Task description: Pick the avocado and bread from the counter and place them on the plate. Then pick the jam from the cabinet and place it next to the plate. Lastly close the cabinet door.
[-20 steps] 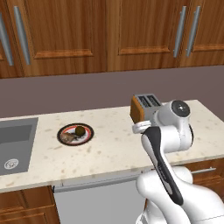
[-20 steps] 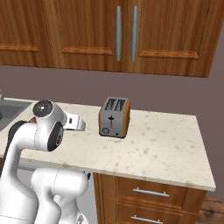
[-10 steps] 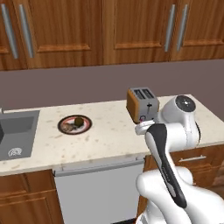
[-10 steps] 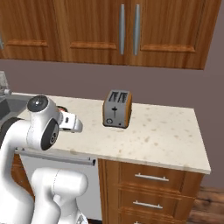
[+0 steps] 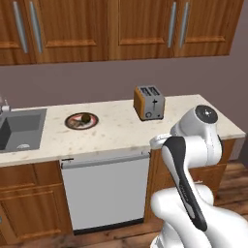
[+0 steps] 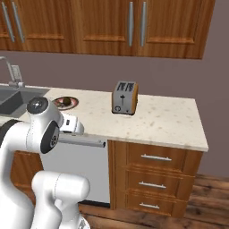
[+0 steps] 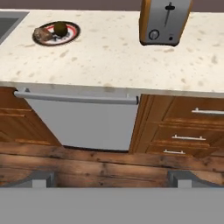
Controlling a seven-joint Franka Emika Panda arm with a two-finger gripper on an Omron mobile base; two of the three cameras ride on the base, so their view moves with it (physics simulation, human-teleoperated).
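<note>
Avocado point(image 7: 60, 29) and bread point(image 7: 43, 34) both on plate point(image 7: 72, 33), touching each other, bread on sink side. Plate sits on desk point(image 7: 105, 57), between sink point(image 5: 19, 130) and toaster point(image 5: 149, 102), nearer sink. Dishwasher point(image 7: 81, 120) under desk, below and right of plate in hand view; 3 drawers point(image 6: 154, 176) beside it. Cabinet point(image 5: 177, 26) above toaster, 2 doors shut, long silver handles side by side. Hand point(image 7: 109, 179) wide open, empty, away from desk, facing desk front and wood floor point(image 7: 109, 168).
</note>
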